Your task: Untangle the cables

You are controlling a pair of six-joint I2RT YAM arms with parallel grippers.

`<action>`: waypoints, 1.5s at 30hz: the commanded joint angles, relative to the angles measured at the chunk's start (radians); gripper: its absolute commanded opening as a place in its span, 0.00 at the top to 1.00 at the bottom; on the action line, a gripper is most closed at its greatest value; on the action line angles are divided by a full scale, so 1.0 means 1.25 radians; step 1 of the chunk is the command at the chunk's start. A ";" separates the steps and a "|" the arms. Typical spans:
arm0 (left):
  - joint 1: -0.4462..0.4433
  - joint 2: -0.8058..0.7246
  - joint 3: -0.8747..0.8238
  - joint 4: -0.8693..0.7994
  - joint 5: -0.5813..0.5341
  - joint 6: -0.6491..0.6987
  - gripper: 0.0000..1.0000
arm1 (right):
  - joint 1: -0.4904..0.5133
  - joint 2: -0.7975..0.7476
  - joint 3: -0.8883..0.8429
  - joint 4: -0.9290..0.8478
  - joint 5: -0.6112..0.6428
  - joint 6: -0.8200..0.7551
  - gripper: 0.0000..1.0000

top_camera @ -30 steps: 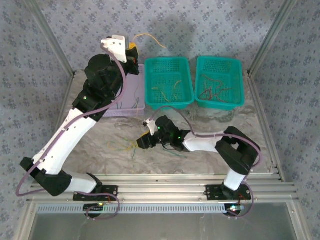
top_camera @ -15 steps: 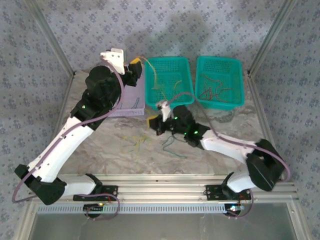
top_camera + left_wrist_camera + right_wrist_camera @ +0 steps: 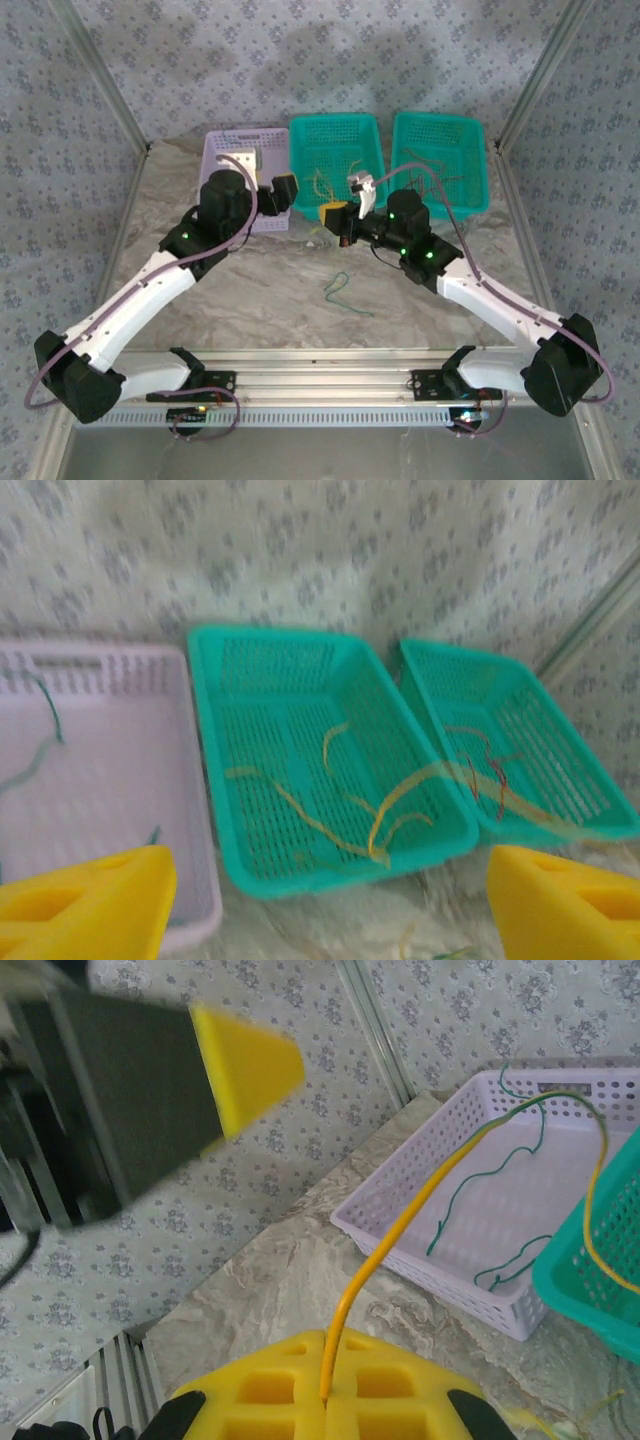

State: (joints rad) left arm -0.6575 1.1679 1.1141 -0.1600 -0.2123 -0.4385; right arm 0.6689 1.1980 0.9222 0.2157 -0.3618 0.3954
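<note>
Two claws entered, right first. Right claw: fingers pressed together on a yellow cable, which rises from the pinch and arches over toward the teal rim; a second ago we had this claw half apart, low over the tangle on the desk, and it now hangs just before the near edge of the middle teal basket. Left claw: fingers wide apart, nothing between them; a second ago it was shut on a yellow strand held high at the back, and it has since let go and drawn back to the front of the lilac basket. Contents as we find them: yellow cables in the middle teal basket, red cables in the right teal basket, green cables in the lilac basket. One green loop lies loose on the desk; the yellow-green wisp formerly to its left is gone. We judge one yellow strand delivered, a second freed and on its way, and the loop outstanding. Brands, labels, writing: none legible on baskets, claws or the patterned wall covering.
</note>
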 commanded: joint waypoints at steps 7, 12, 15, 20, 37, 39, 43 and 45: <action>-0.015 -0.118 -0.207 0.073 0.119 -0.167 0.18 | -0.009 -0.052 0.043 -0.016 -0.039 0.018 1.00; -0.015 -0.195 -0.316 0.096 0.132 -0.210 0.18 | -0.006 -0.064 0.050 -0.010 -0.050 0.029 1.00; -0.015 -0.207 -0.350 0.116 0.161 -0.235 0.18 | -0.003 -0.071 0.055 -0.013 -0.047 0.025 1.00; -0.016 -0.202 -0.390 0.173 0.211 -0.288 0.17 | -0.003 -0.086 0.063 -0.028 -0.046 0.013 1.00; 0.007 -0.176 -0.437 0.322 0.274 -0.387 0.20 | 0.023 -0.078 0.064 0.028 -0.122 0.042 1.00; 0.008 -0.164 -0.444 0.342 0.287 -0.403 0.20 | 0.028 -0.083 0.062 0.028 -0.121 0.040 1.00; 0.009 -0.145 -0.455 0.370 0.304 -0.424 0.20 | 0.027 -0.098 0.060 0.019 -0.105 0.029 1.00; 0.009 -0.139 -0.457 0.377 0.308 -0.431 0.20 | 0.026 -0.098 0.062 0.019 -0.109 0.028 1.00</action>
State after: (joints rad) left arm -0.6525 0.9878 0.5488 0.2340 0.1394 -0.9459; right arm 0.6991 1.1000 0.9714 0.2127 -0.4870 0.4328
